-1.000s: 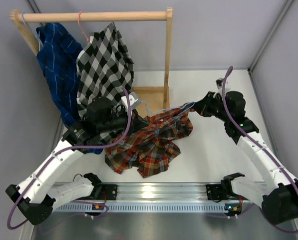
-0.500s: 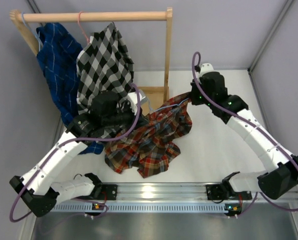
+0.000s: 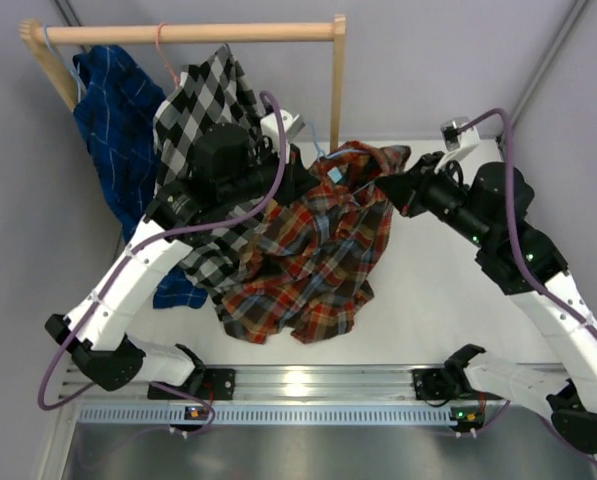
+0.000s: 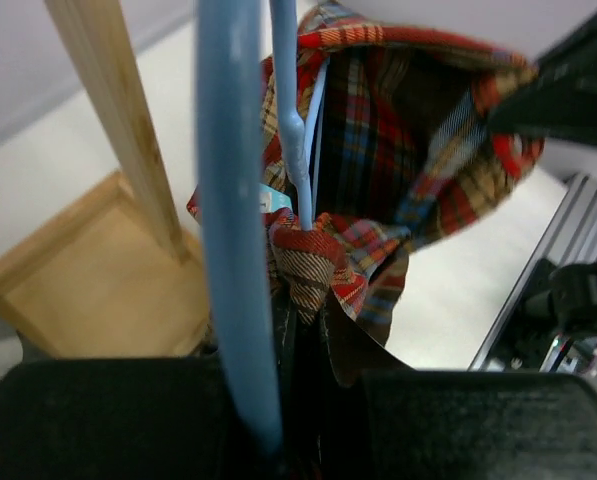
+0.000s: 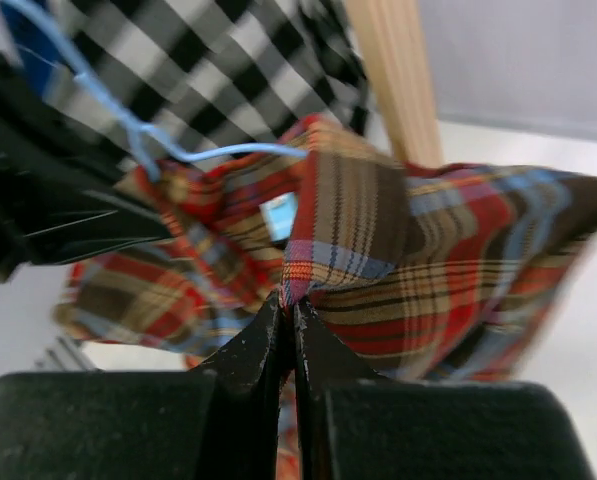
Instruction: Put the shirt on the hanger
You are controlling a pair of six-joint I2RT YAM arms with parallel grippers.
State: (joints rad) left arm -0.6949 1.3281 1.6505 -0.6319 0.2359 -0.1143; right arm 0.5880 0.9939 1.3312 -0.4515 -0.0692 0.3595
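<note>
Plaid shirt (image 3: 313,250) is held up between both arms over the table (image 3: 433,300), just in front of the wooden rack (image 3: 336,100), with the rest of the cloth draping down below. Left gripper (image 4: 298,345) is clamped on the light-blue hanger (image 4: 236,220), with a fold of collar bunched right at its fingers. Right gripper (image 5: 286,305) is pinched tight on the shirt's edge by the neck opening, stretching it wide. In the right wrist view the hanger's hook sticks up out of the collar. Progress, as a judgement: the hanger looks partly fed into the neck. Can't tell if either shoulder sits on it. Left to do: seat both shoulders, then let go.
</note>
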